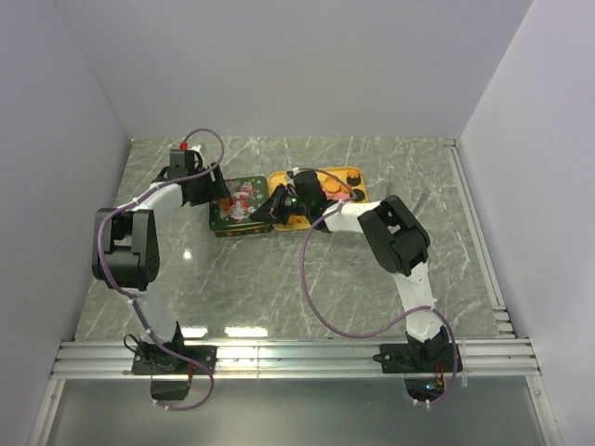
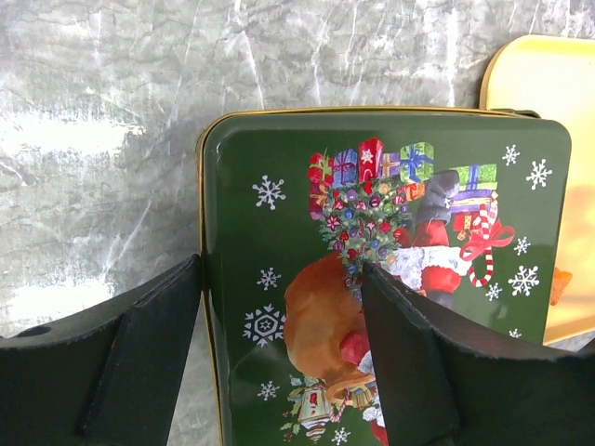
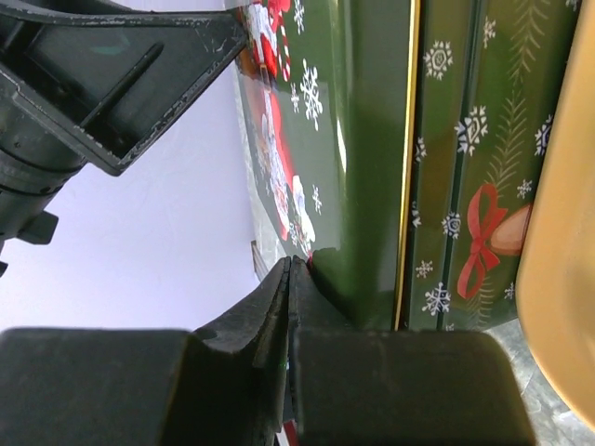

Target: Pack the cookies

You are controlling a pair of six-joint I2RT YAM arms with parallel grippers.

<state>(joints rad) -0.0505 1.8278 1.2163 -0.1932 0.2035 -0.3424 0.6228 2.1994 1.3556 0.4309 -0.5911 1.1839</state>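
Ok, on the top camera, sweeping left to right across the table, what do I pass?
Left arm's elbow → green Christmas tin → yellow tray → right arm's elbow.

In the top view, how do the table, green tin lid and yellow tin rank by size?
1. Table: largest by far.
2. Yellow tin: the right arm hides part of it.
3. Green tin lid: smallest.
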